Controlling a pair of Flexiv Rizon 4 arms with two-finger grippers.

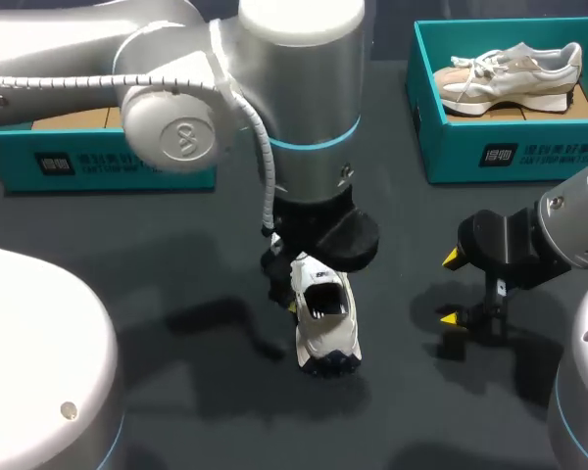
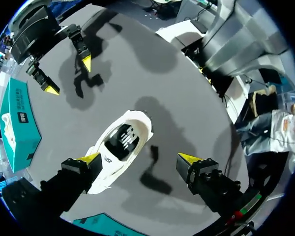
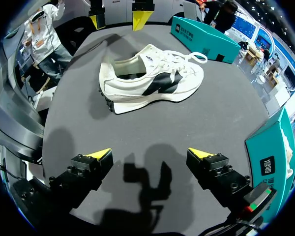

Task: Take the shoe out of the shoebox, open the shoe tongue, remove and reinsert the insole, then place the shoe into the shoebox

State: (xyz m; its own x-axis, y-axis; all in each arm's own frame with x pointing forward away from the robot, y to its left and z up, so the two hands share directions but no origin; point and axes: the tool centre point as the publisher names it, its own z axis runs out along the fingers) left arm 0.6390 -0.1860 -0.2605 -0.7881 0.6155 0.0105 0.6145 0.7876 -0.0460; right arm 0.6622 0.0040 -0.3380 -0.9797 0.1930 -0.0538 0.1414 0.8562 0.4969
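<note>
A white shoe (image 1: 325,318) with a black side mark stands on its sole on the dark table, out of the box. My left gripper (image 1: 304,284) hangs right over it, open; in the left wrist view the shoe (image 2: 120,147) lies between the yellow tips of my left gripper (image 2: 140,158) and below them, partly hidden by one finger (image 2: 91,158), the other standing clear. My right gripper (image 1: 453,289) is open and empty, off to the shoe's right. From the right wrist, the shoe (image 3: 152,81) sits well ahead of my right gripper (image 3: 150,155). The teal shoebox (image 1: 510,147) at back right holds a second pale shoe (image 1: 510,73).
Another teal box (image 1: 108,157) sits at the back left, partly hidden under my left arm. My left arm's bulky body covers the table's middle back. Bare dark tabletop (image 1: 206,392) lies in front of the shoe.
</note>
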